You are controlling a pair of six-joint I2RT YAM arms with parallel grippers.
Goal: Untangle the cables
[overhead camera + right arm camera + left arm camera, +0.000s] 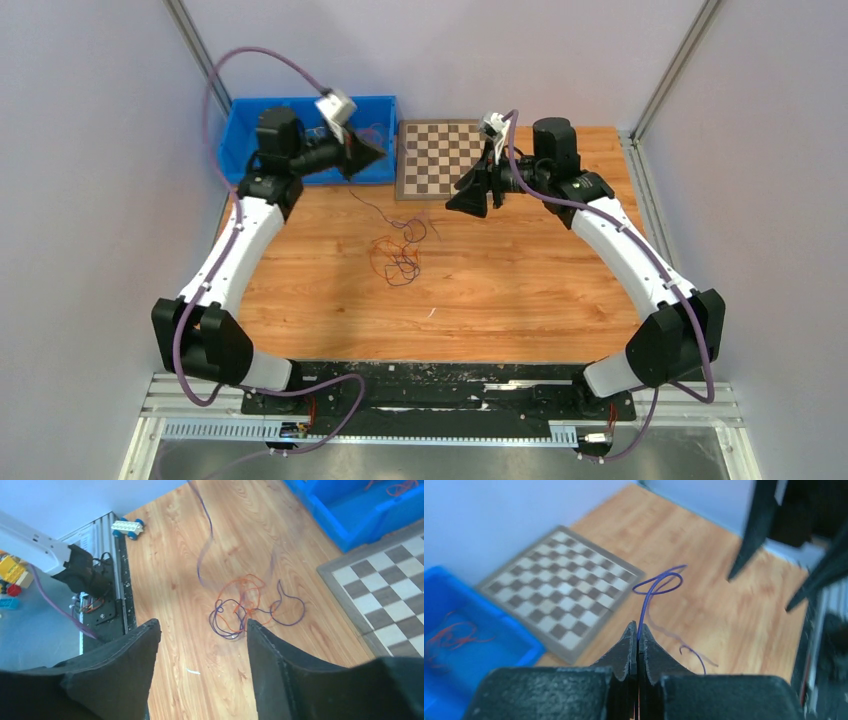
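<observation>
At the far left corner of the desk (520,290), a blue bin (240,140) was seen, and loose red cables (451,635) were lying on its floor. Just beside the bin's right end, the left gripper (375,155) was held above the wood with its fingers pressed together, and a purple cable (659,582) was pinched between the tips. From there the strand was looped in the air and trailed down to the desk. It was free of the remaining cables (400,255), a small knot of purple and orange strands lying near the middle of the desk, nearer than the bin and the board. A chessboard (440,160) was laid flat at the far edge, just to the right of the bin. Over the board's near right corner, the right gripper (468,200) was held with its fingers spread wide and nothing between them. From its wrist camera, the knot (245,605) was seen on the desk below it.
</observation>
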